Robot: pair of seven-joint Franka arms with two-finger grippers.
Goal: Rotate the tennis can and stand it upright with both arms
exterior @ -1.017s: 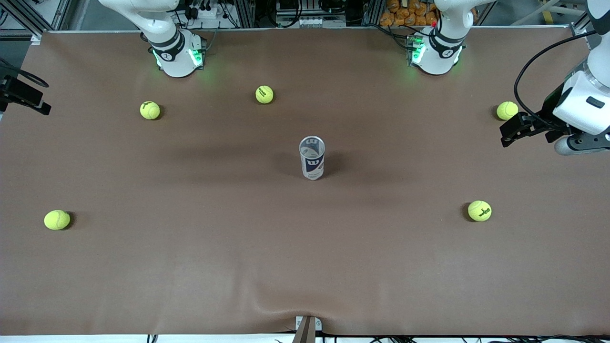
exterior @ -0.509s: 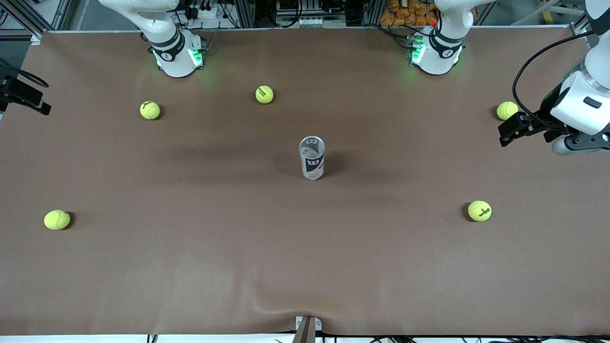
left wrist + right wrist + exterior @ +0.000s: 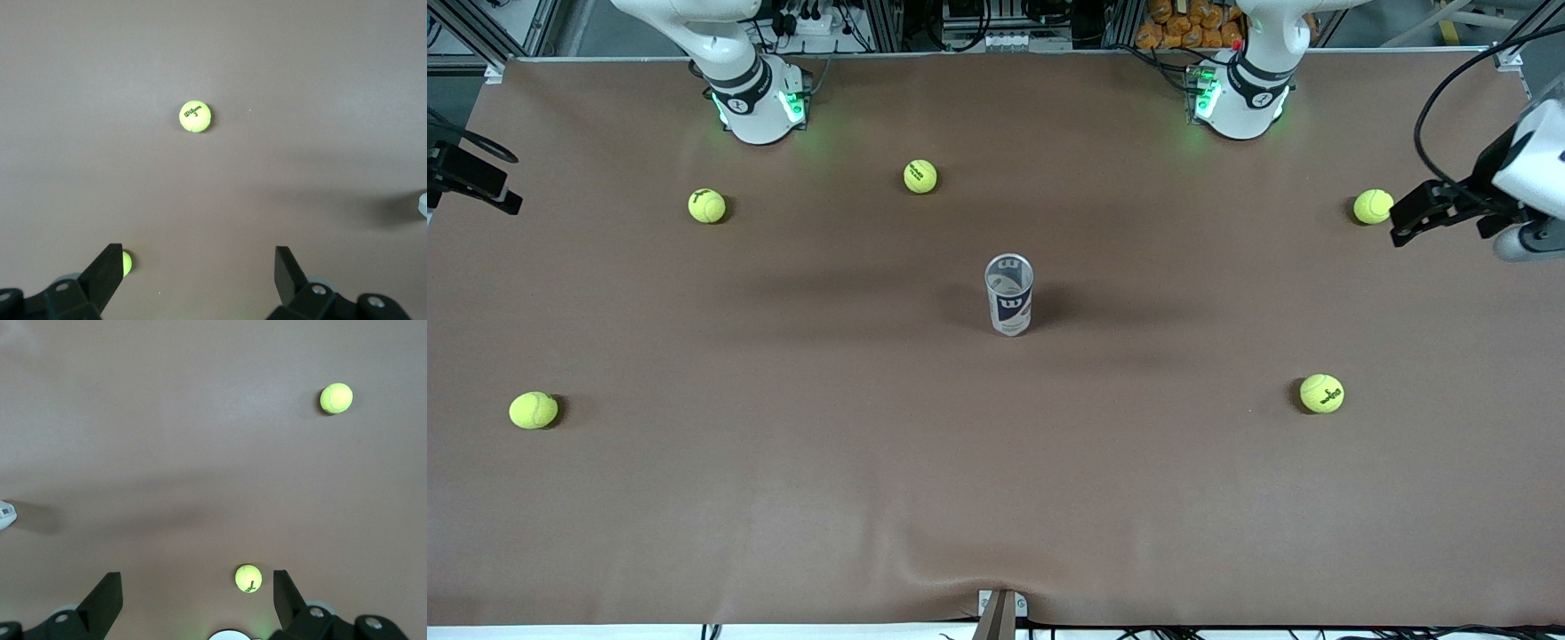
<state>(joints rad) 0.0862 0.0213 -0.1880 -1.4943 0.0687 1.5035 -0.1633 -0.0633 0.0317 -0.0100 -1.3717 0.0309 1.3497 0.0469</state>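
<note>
The tennis can [image 3: 1009,295] stands upright mid-table on the brown mat [image 3: 871,462], which ripples at its near edge; metal racks and cables line the wall past the green-lit arm bases. Since a second ago the left gripper [image 3: 1412,216] has drawn back and up toward its end of the table, jaws spread wide and empty, above one tennis ball [image 3: 1372,206]. The right gripper [image 3: 197,600] hangs wide too, off at its own end. Another ball [image 3: 1321,393] lies nearer the camera; nothing crowds the can.
</note>
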